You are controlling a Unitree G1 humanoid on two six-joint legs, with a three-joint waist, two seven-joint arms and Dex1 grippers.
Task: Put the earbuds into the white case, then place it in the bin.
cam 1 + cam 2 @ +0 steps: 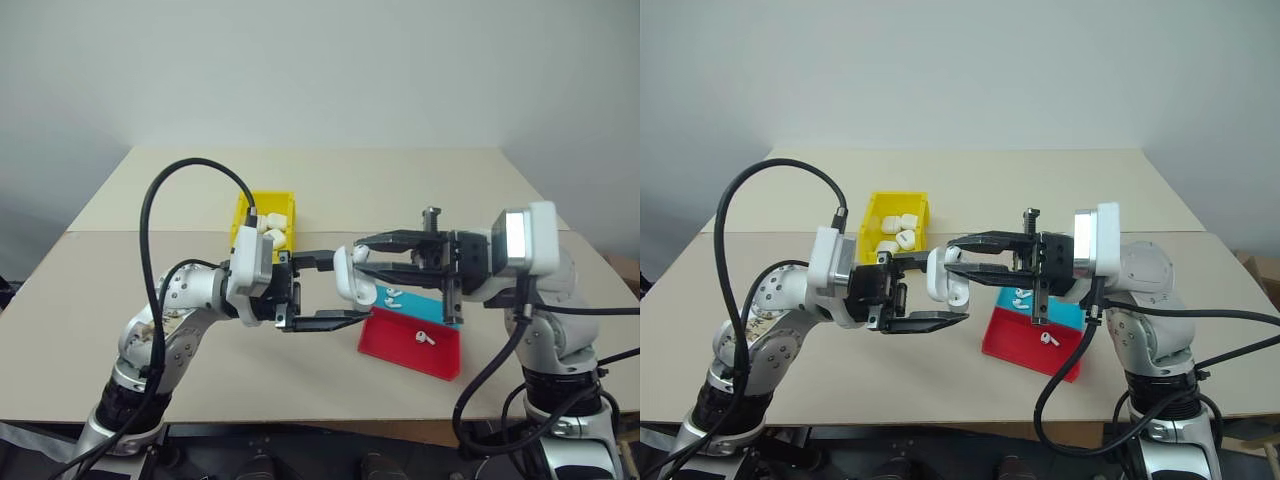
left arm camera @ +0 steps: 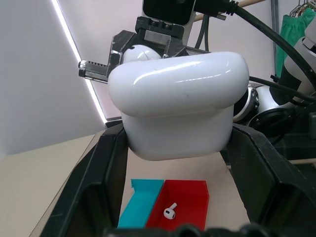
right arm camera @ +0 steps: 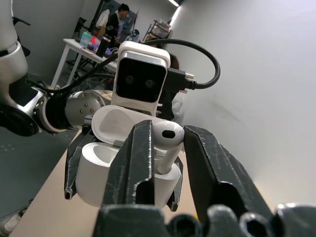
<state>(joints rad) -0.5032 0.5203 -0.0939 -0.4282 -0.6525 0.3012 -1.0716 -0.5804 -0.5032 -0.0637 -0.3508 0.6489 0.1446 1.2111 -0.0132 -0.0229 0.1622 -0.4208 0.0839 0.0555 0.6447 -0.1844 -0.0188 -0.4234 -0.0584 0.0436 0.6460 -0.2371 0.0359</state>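
My left gripper [image 1: 350,288] is shut on the white case [image 1: 351,277], holding it in the air above the table with its lid flipped open. The right gripper [image 1: 362,255] reaches in from the opposite side, its two fingers on either side of one of the earbuds [image 3: 167,134]. That bud's stem stands in the open case [image 3: 113,165]. Another earbud [image 1: 427,338] lies on the red part of the tray, and more lie on the blue part [image 1: 392,296]. The yellow bin [image 1: 246,206] stands behind my left arm with several white cases in it.
The red and blue tray [image 1: 405,352] lies on the table just below and to the right of the grippers. The beige table [image 1: 400,190] has open room behind the tray. A black cable loops over my left arm [image 1: 160,190].
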